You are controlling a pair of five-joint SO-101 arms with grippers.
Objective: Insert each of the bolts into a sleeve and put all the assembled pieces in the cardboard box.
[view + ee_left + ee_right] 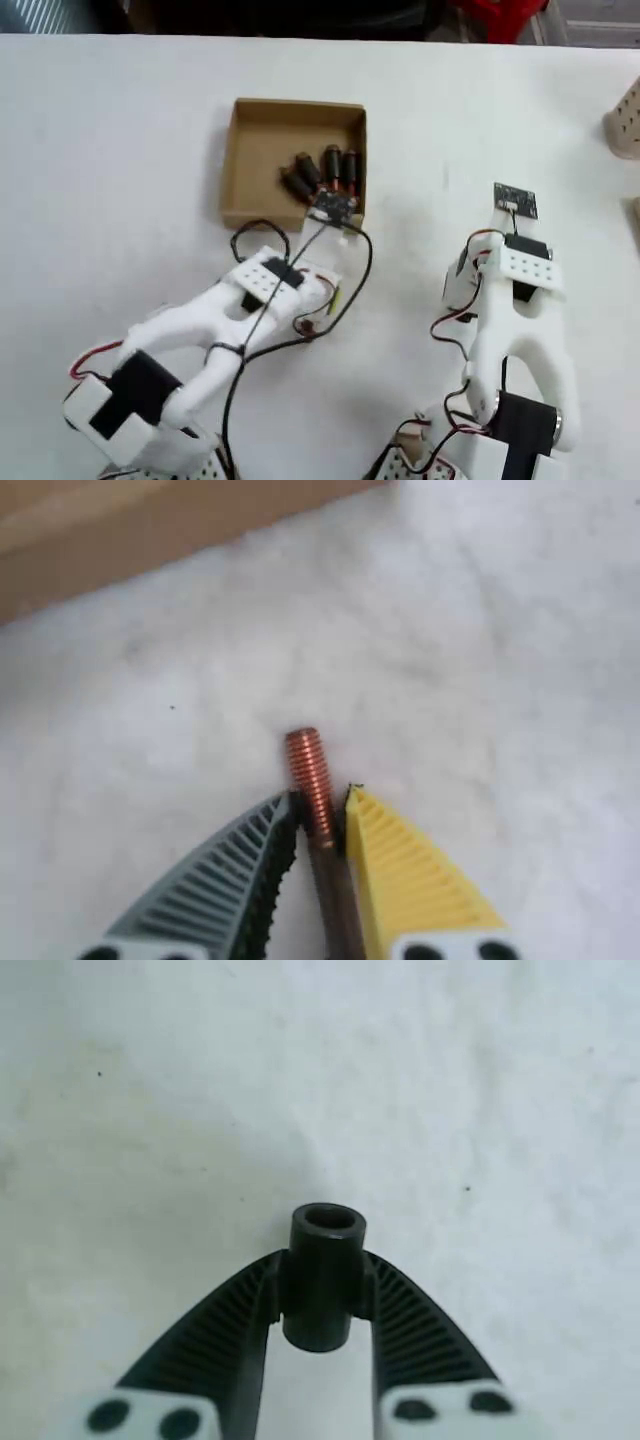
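Looking at this one, the left gripper (320, 805) is clamping a copper-coloured bolt (312, 780) by its shank. The threaded end is poking out past the fingertips, low over the table (480, 680) and near the outside wall of the cardboard box (120, 540). The right gripper (322, 1260) is squeezing a black sleeve (325, 1280) around its middle, with the open bore facing away from the wrist. In the high view the arms are sitting well apart, and a few finished pieces (320, 172) are lying toward the right side of the box.

Where I'm expecting trouble is the mating. Both parts are being pinched on round surfaces, so either one is probably going to swivel in the fingers the moment the tips touch off-centre. If the axes aren't lining up, I'm guessing the thread is catching on the sleeve's rim and pushing it crooked, or popping it out of the grip altogether. The bolt is also hanging close to the table, so any dip while it's swinging across is risking a scrape that knocks it askew. And the left arm's loose black cable (350, 280) is draping right by the box, which looks like snag bait.
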